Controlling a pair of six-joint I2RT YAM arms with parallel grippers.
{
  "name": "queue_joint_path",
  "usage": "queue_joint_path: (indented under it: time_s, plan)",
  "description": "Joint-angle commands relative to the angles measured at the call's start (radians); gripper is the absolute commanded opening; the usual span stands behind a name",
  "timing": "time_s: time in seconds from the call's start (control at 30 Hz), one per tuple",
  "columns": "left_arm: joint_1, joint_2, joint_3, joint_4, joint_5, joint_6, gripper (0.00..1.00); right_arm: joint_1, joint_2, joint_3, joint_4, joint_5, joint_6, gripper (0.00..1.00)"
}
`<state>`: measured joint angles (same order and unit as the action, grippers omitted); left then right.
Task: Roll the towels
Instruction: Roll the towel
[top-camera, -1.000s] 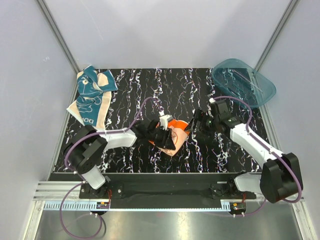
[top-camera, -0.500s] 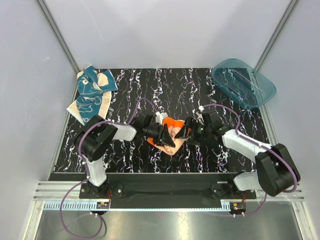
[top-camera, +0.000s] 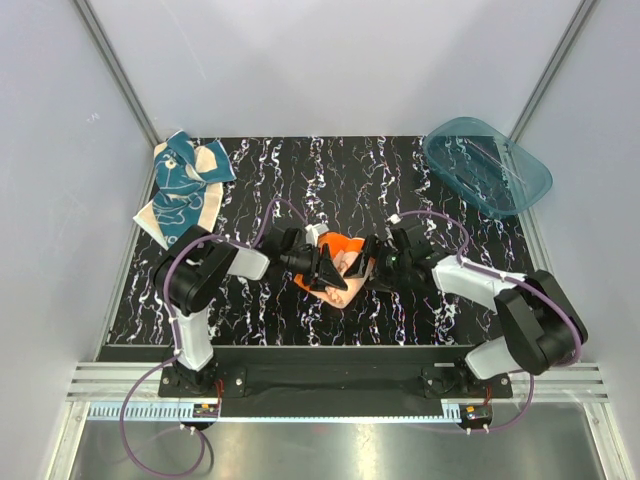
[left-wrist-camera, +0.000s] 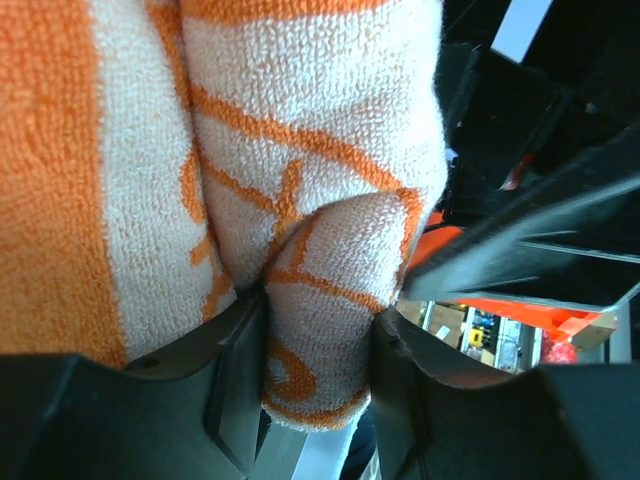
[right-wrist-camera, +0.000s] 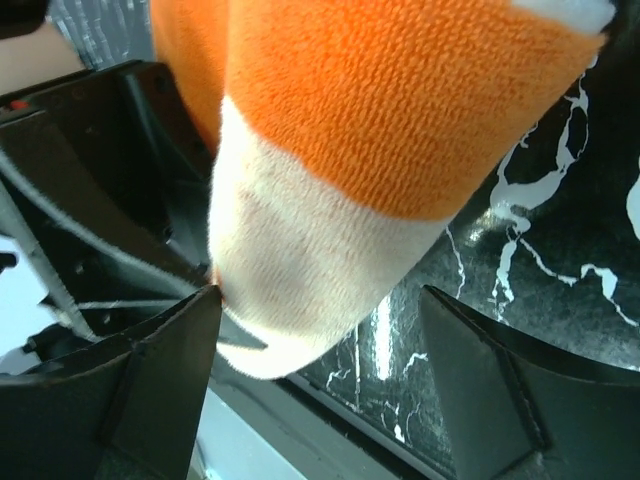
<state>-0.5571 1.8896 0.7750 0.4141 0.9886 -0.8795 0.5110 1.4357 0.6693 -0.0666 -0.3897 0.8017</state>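
- Toward the near edge of the black, white-veined worktop (top-camera: 300, 175), about mid-width, lies the small bright orange towel (top-camera: 348, 249) of thin terry cloth with cream line print. It is gathered into a loose, bunched bundle between the two arms, not a tidy roll.
- The left gripper (left-wrist-camera: 320, 335) comes at it from the left side. Its fingers (left-wrist-camera: 238, 385) are pinched on a narrow fold of the orange towel, with cloth pressed against both inner faces.
- The right gripper (right-wrist-camera: 320, 300) meets the bundle from the right side with its jaws spread wide. The rounded end of the orange towel sits between them, close to one finger and clear of the other, so nothing is clamped there.
- At the far left corner lies the teal-blue towel (top-camera: 183, 190) of thin cloth with cream patterned patches. It is spread out and rumpled, well apart from both grippers, and shows no sign of rolling.
- At the far right corner sits a translucent teal plastic tub (top-camera: 487, 165), well apart from both towels.
- Progress, as a judgement: the first roll looks only partly formed and would need tightening and setting down. The second towel is not yet begun, so well under half the task seems done.
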Motion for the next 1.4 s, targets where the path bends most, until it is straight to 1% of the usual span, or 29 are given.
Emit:
queue_joint_path:
  time_s: [0.0,0.1,0.13,0.17,0.23,0.27,0.33,0.4,0.47,0.5,0.57,0.63,0.67,0.73,0.8,0.9,0.93,1.0,1.07,1.1,1.13,1.2,1.23,1.3,1.37]
  plan:
    - [0.011,0.028,-0.020,0.043,0.004,-0.047,0.45,0.044,0.035,0.061,0.030,0.067,0.022,0.84]
    - [0.013,0.028,-0.019,0.061,0.013,-0.059,0.47,0.060,0.063,0.082,0.031,0.094,0.031,0.77]
    - [0.014,0.025,-0.019,0.061,0.016,-0.064,0.47,0.064,0.081,0.088,0.031,0.097,0.031,0.69]
    - [0.014,0.025,-0.017,0.063,0.018,-0.065,0.47,0.064,0.087,0.098,0.027,0.103,0.028,0.65]
    - [0.016,0.016,-0.016,0.043,0.015,-0.056,0.48,0.066,0.104,0.111,0.011,0.112,0.025,0.51]
    - [0.016,0.009,-0.016,0.029,0.009,-0.049,0.48,0.066,0.104,0.124,-0.005,0.115,0.019,0.47]
    - [0.016,-0.013,-0.008,-0.029,-0.025,0.008,0.50,0.066,0.107,0.137,-0.031,0.129,0.011,0.43]
    - [0.016,-0.044,0.003,-0.127,-0.072,0.072,0.54,0.066,0.111,0.160,-0.073,0.129,-0.009,0.41]
    - [0.014,-0.073,0.021,-0.236,-0.116,0.120,0.62,0.067,0.121,0.186,-0.120,0.129,-0.031,0.38]
    - [0.014,-0.098,0.029,-0.276,-0.164,0.172,0.65,0.067,0.126,0.196,-0.134,0.129,-0.038,0.38]
    - [0.011,-0.118,0.046,-0.371,-0.202,0.212,0.71,0.069,0.127,0.217,-0.180,0.135,-0.053,0.34]
    - [0.011,-0.141,0.067,-0.411,-0.250,0.253,0.75,0.070,0.126,0.233,-0.219,0.153,-0.064,0.33]
    - [0.010,-0.153,0.072,-0.457,-0.264,0.264,0.77,0.072,0.124,0.251,-0.255,0.160,-0.073,0.32]
    - [0.000,-0.196,0.101,-0.533,-0.342,0.306,0.79,0.073,0.126,0.271,-0.298,0.178,-0.085,0.31]
    - [-0.010,-0.237,0.124,-0.576,-0.387,0.335,0.80,0.075,0.130,0.300,-0.357,0.189,-0.101,0.30]
    - [-0.046,-0.283,0.188,-0.679,-0.516,0.398,0.81,0.080,0.147,0.335,-0.413,0.204,-0.119,0.30]
    - [-0.070,-0.296,0.220,-0.730,-0.598,0.428,0.81,0.084,0.152,0.343,-0.427,0.209,-0.124,0.30]
    - [-0.098,-0.331,0.239,-0.761,-0.716,0.461,0.81,0.089,0.172,0.368,-0.461,0.212,-0.134,0.30]
    - [-0.153,-0.365,0.248,-0.778,-0.804,0.476,0.81,0.096,0.192,0.397,-0.501,0.219,-0.147,0.29]
    - [-0.177,-0.400,0.247,-0.778,-0.887,0.502,0.81,0.098,0.212,0.406,-0.513,0.224,-0.148,0.28]
    - [-0.232,-0.417,0.244,-0.770,-0.925,0.516,0.82,0.100,0.221,0.414,-0.519,0.224,-0.150,0.28]
    - [-0.289,-0.441,0.248,-0.765,-0.985,0.559,0.82,0.101,0.245,0.435,-0.539,0.224,-0.154,0.27]
    - [-0.340,-0.442,0.248,-0.764,-1.039,0.571,0.82,0.103,0.252,0.440,-0.541,0.224,-0.156,0.27]
    - [-0.385,-0.438,0.248,-0.756,-1.096,0.591,0.82,0.106,0.268,0.458,-0.555,0.224,-0.159,0.27]
    - [-0.434,-0.435,0.241,-0.733,-1.111,0.599,0.82,0.109,0.275,0.478,-0.565,0.229,-0.167,0.27]
